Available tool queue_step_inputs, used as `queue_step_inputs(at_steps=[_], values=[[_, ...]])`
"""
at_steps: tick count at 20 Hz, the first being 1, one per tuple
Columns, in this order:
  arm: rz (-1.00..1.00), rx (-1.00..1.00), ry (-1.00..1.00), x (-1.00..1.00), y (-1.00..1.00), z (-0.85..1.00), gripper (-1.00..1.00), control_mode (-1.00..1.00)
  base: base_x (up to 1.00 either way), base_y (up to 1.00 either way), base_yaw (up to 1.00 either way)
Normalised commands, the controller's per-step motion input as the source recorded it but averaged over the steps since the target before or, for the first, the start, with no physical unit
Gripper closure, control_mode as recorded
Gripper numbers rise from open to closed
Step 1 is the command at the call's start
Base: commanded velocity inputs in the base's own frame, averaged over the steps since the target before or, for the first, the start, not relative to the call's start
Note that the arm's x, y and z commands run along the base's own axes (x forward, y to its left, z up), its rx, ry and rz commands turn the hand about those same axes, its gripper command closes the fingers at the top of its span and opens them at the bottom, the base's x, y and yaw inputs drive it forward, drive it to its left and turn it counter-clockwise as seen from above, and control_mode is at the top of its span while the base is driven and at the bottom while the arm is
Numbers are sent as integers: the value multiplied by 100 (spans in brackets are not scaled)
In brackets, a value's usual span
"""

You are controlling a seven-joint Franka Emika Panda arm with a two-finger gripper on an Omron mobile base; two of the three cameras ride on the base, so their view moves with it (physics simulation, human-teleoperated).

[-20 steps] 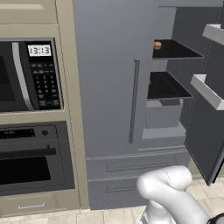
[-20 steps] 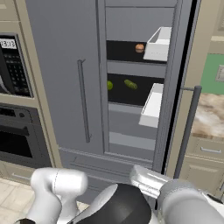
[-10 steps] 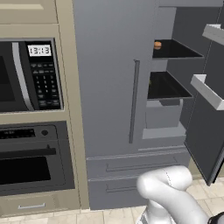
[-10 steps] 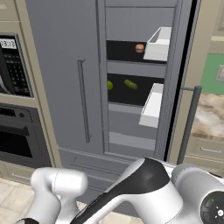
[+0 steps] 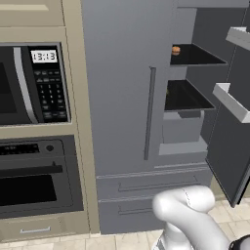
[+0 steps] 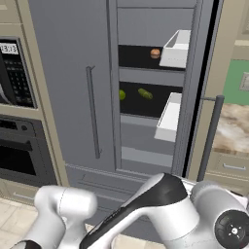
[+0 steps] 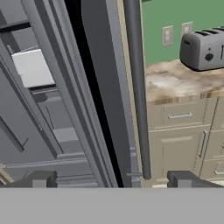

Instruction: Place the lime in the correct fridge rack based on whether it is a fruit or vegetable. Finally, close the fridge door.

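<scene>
The lime (image 6: 122, 95) is a small yellow-green ball on the fridge's middle shelf, half hidden behind the shut left door's edge. An elongated olive-green item (image 6: 144, 93) lies beside it on the same shelf. A round orange-brown item (image 6: 155, 53) sits on the shelf above, also seen in the left base view (image 5: 176, 50). The right fridge door (image 6: 197, 87) stands open. In the hand view my gripper (image 7: 113, 180) is open and empty, its fingertips (image 7: 41, 179) wide apart. It faces the open door's edge, and the dark door handle (image 7: 138, 87) rises straight ahead.
White door bins (image 6: 175, 48) jut from the open door's inner side. A toaster (image 7: 203, 49) stands on the marble counter (image 7: 179, 81) to the right, over beige drawers. A microwave (image 5: 34, 83) and oven (image 5: 34, 180) fill the wall to the left of the fridge.
My arm has swung up and to the right across the bottom of the right base view. Nothing in the fridge has moved, and the door is still open.
</scene>
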Motion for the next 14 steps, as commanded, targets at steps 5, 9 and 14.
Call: queue_step_inputs(at_steps=[5,9,14], values=[[4,2,2,34,-47,-4,-100,-100,0,0,0],[8,6,2,17,-62,0,-100,-100,0,0,0],[1,1,1,22,-22,-4,-100,-100,0,0,0]])
